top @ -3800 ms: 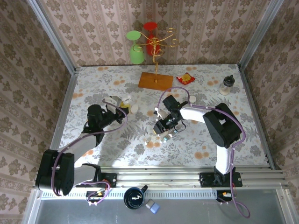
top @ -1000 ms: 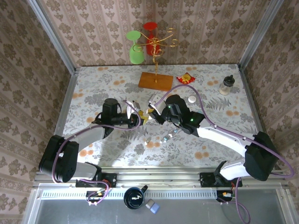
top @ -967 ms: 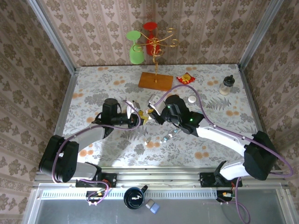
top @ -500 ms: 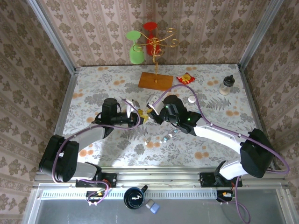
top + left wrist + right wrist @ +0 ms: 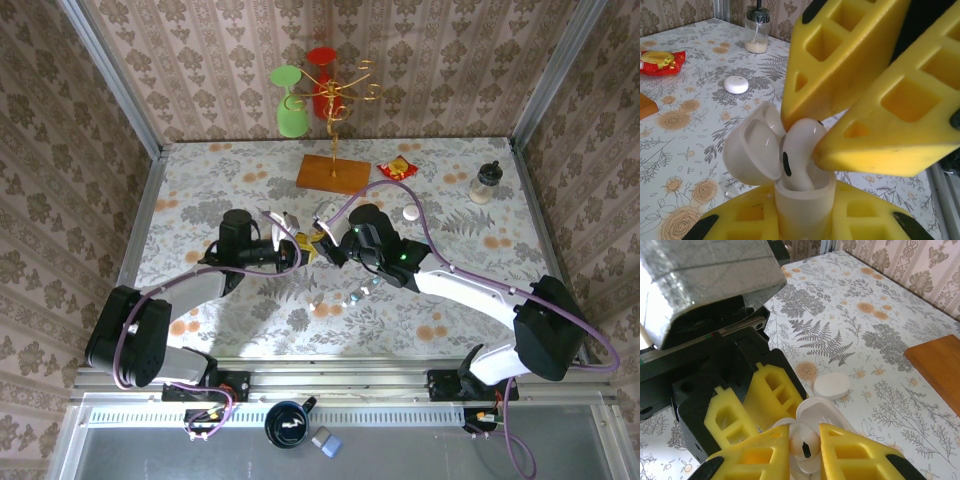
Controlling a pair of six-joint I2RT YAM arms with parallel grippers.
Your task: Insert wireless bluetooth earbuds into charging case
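While right gripper (image 5: 805, 452) pinches the earbud (image 5: 801, 145) half-seated, left gripper (image 5: 804, 216) clamps the open charging case (image 5: 805, 196). Any tilt could jam it on the rim, and an early release could pop it out.

Left wrist view: bright, even light; charging case (image 5: 802, 202) and earbud (image 5: 800, 145) in sharp focus, soft sheen on case lid. Table (image 5: 685, 115) pattern far behind case slightly soft. Right wrist view: silver housing (image 5: 705, 270) up-left of case blows out to white toward frame edge; deep shade beneath it, left of case. Top external view: diffuse overhead light, faint soft-edged arm shadows on table left of case, toward near edge.
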